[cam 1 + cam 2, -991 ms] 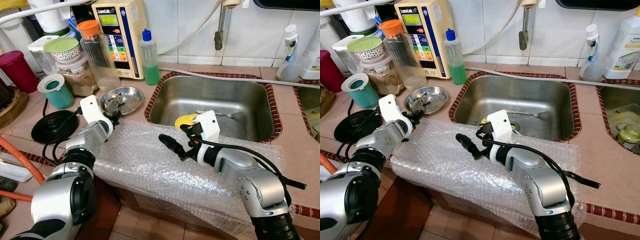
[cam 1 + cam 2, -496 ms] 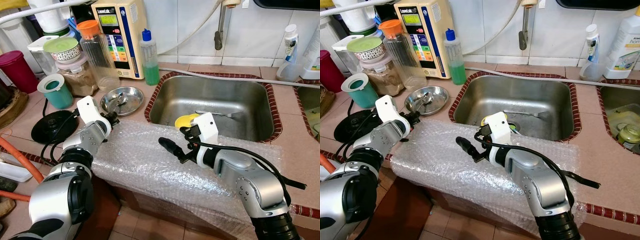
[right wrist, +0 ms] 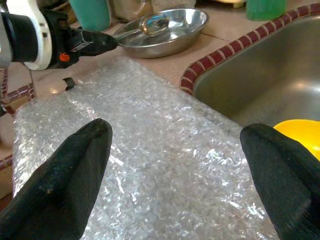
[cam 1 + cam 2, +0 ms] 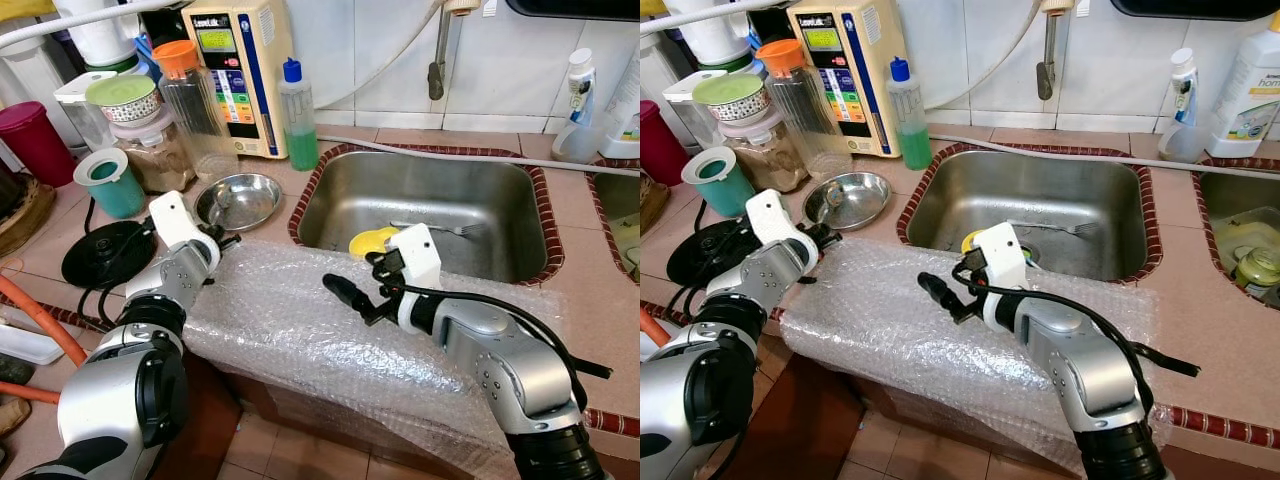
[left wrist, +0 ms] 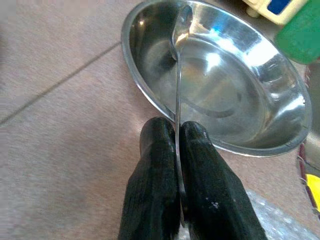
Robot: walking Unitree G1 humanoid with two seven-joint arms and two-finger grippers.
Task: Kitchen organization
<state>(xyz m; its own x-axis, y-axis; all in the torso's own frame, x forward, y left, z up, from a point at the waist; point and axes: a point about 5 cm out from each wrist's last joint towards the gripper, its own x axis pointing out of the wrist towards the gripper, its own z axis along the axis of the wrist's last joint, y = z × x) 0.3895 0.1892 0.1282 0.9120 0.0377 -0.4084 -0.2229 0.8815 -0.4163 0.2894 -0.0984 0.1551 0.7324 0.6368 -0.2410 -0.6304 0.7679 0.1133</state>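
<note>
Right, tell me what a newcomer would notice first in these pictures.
First, the left gripper, shut on the handle of a spoon whose bowl rests in the steel dish on the counter left of the sink. Next, the sheet of bubble wrap draped over the counter's front edge, with the right gripper hovering open above it. A yellow object lies in the sink.

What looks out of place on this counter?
A sheet of bubble wrap is draped over the counter's front edge beside the sink, an odd cover there. A fork lies in the sink.
</note>
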